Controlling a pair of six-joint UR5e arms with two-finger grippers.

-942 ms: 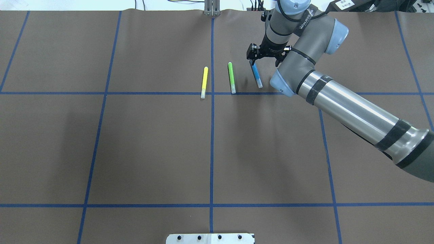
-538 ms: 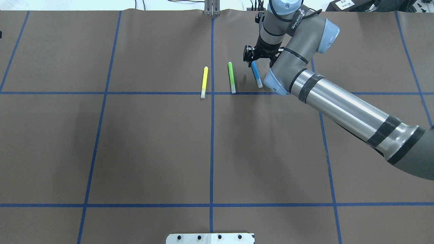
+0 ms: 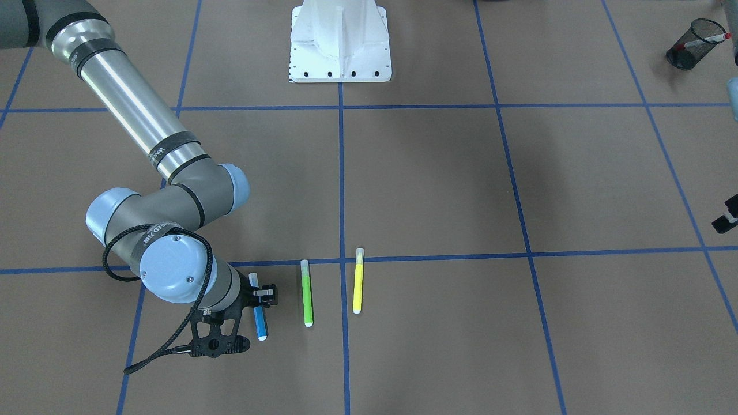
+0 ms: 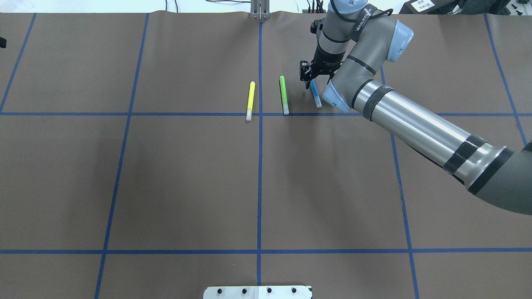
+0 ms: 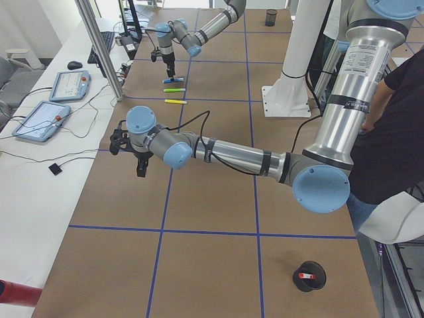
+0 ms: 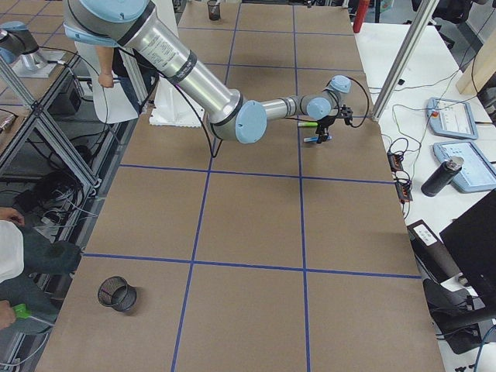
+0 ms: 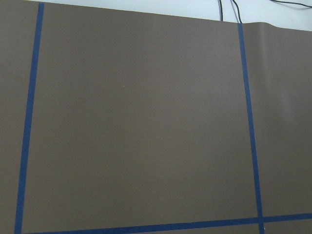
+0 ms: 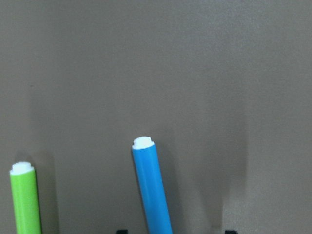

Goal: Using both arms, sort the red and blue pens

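Observation:
The blue pen (image 4: 316, 96) lies on the brown table at the far right of centre. Over its far end hangs my right gripper (image 4: 311, 77), open. In the right wrist view the blue pen (image 8: 152, 190) runs up between two dark fingertips that just show at the bottom edge, without touching either. From the front the blue pen (image 3: 260, 323) pokes out below the right gripper (image 3: 256, 300). The red pen (image 3: 704, 40) stands in a black mesh cup (image 3: 683, 55) on the left arm's side. My left gripper (image 5: 140, 165) hovers over bare table; I cannot tell whether it is open or shut.
A green pen (image 4: 284, 94) and a yellow pen (image 4: 250, 100) lie parallel just left of the blue one. The white pedestal (image 3: 340, 40) stands at the near table edge. A second mesh cup (image 6: 116, 293) sits on the right arm's side. A person (image 5: 397, 132) stands behind the base.
The right arm has swung a little left and down, bringing its gripper over the blue pen's far end. None of the pens has moved.

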